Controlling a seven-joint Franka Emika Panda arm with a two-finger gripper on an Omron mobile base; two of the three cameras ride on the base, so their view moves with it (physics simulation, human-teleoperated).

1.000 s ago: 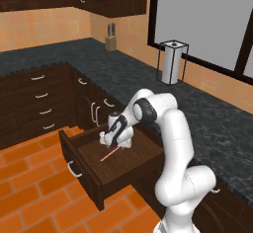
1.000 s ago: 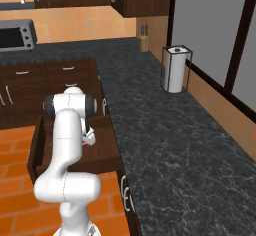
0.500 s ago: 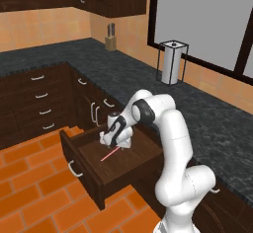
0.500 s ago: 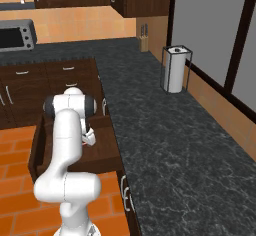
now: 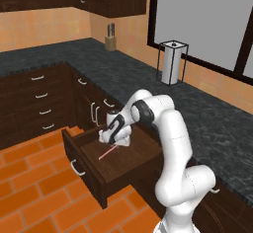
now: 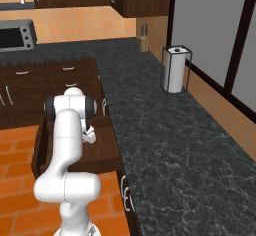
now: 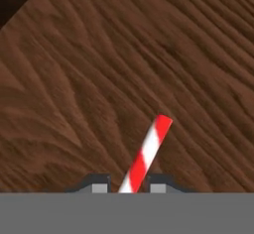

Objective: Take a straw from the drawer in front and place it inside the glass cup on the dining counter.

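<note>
The room is a kitchen with an orange brick floor, dark brown cupboards and a black speckled desk (image 5: 207,113) running along the wall. Far back on that desk, a knife block (image 5: 110,39) is sitting in the corner, and a paper towel roll (image 5: 171,64) is standing in its wire stand by the window.

Low down on the left, the drawer (image 5: 106,155) is hanging pulled out over the floor, with its silver handle (image 5: 75,168) facing the room. It is open so the arm can get inside. The straw (image 5: 108,152) is lying flat on the drawer's wooden bottom, because nothing is lifting it yet.

The white arm is bending down from the right, and the hand (image 5: 109,134) is reaching into the drawer, right over the far end of the straw. In the hand view, the straw (image 7: 145,156) is running up from between the two dark fingertips (image 7: 97,183), which are sitting apart, one on each side of it. They are not squeezing it; a small gap is showing on both sides. The hand is lined up this way so the fingers can close on the straw's thin sides.

I think the next step is closing the fingers. The straw is thin and round, so it could roll or slip out.

From the right side, the arm is hiding most of the drawer (image 6: 102,152).
</note>
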